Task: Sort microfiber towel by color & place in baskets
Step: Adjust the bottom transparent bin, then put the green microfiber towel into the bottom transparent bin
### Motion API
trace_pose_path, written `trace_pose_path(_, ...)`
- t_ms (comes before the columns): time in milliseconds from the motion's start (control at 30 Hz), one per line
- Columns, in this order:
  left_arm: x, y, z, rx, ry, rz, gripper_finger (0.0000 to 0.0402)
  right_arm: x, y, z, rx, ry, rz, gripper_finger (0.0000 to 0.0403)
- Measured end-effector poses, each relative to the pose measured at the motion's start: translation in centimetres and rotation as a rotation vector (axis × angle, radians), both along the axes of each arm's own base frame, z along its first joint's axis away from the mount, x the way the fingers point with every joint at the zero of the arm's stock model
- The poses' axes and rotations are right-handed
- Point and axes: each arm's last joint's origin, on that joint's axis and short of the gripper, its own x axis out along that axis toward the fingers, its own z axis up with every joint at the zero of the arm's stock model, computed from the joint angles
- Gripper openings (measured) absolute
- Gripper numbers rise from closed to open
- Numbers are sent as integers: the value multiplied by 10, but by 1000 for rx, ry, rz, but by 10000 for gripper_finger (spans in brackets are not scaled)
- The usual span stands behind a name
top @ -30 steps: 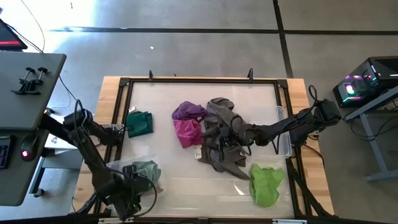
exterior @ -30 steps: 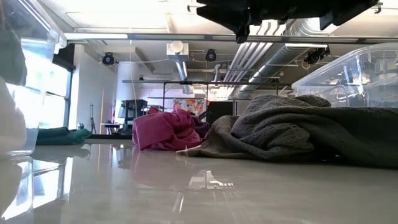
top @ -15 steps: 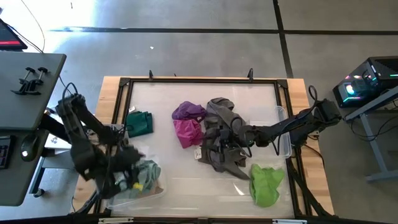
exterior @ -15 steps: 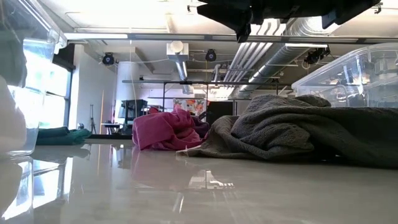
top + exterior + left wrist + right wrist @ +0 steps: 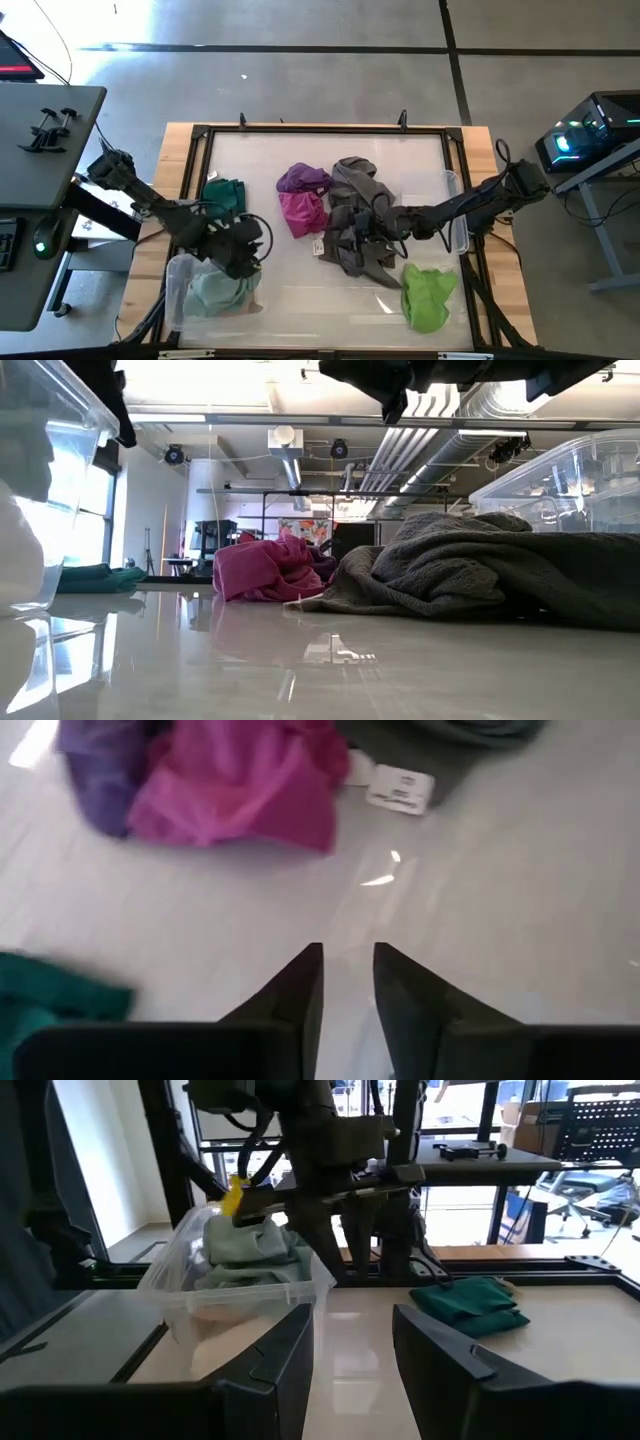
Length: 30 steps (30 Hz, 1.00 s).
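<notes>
Loose microfiber towels lie on the table: dark green, purple, magenta, a big grey heap and lime green. One clear basket at the front left holds pale towels. The other basket stands at the right edge. My left gripper hovers just beyond the front-left basket, its fingers a narrow gap apart over bare table with nothing between them. My right gripper hangs open above the grey heap, clear of it in the low view.
A black frame runs round the table top. Bare table lies between the front-left basket and the grey heap. A white label sticks out from the grey towel's edge.
My left gripper has swung from over the front-left basket near the table's near edge toward the table's middle, and now points at the magenta towel. The pale towels stay in the basket. My right gripper has kept still.
</notes>
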Motion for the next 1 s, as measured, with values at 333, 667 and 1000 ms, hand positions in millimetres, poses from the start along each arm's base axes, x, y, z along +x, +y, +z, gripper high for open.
trace_pose_path(333, -21, -15, 23, -125, -44, -136, 60, -1, 2, -2, -5, 25, 6, 135)
trace_pose_path(667, -30, 39, 47, 91, -158, 44, 59, -25, -13, 24, -26, 94, -125, 135)
trace_pose_path(1000, 25, 135, 14, 155, -261, -84, 20, -25, -69, 2, -145, 340, 11, 135)
